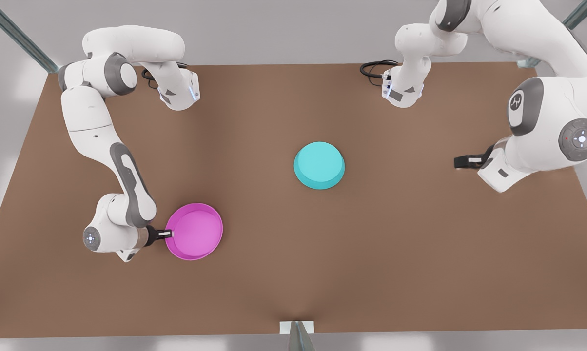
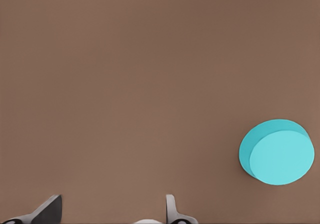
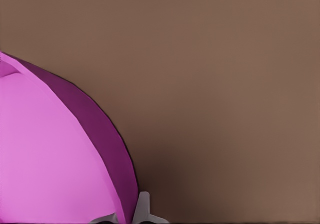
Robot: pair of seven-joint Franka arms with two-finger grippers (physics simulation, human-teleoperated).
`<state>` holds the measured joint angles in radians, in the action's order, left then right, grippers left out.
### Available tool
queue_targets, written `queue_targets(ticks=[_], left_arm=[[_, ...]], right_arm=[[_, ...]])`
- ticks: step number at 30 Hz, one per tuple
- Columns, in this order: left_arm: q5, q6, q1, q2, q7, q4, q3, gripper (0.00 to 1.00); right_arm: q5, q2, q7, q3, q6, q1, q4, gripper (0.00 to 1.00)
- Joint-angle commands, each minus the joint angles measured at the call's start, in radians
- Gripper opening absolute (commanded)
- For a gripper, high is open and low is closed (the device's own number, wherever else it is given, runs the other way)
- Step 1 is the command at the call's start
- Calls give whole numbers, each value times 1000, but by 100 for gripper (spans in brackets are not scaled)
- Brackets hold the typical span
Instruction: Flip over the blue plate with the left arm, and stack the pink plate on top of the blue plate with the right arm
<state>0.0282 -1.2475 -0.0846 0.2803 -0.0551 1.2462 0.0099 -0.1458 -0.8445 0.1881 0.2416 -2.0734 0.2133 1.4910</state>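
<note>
Nearest the camera, the round magenta-pink plastic plate (image 1: 194, 232) lies on the brown surface (image 1: 371, 253), its left rim clamped in the right gripper's (image 1: 168, 234) jaws. Centrally, the turquoise plastic plate (image 1: 319, 165) lies base-up. At right, the left gripper (image 1: 457, 162) waits, jaws apart. Lift level, then centre before lowering.

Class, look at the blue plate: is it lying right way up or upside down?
Upside down: the blue plate shows its flat base on top, with no hollow inside, and its walls flare outward down to the table.
</note>
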Motion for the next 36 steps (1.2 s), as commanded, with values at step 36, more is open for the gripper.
queue_targets(ticks=[36], left_arm=[[18,-23,5,-6,-2,53,-2,100]], right_arm=[[189,68,-403,369,-60,-522,11,21]])
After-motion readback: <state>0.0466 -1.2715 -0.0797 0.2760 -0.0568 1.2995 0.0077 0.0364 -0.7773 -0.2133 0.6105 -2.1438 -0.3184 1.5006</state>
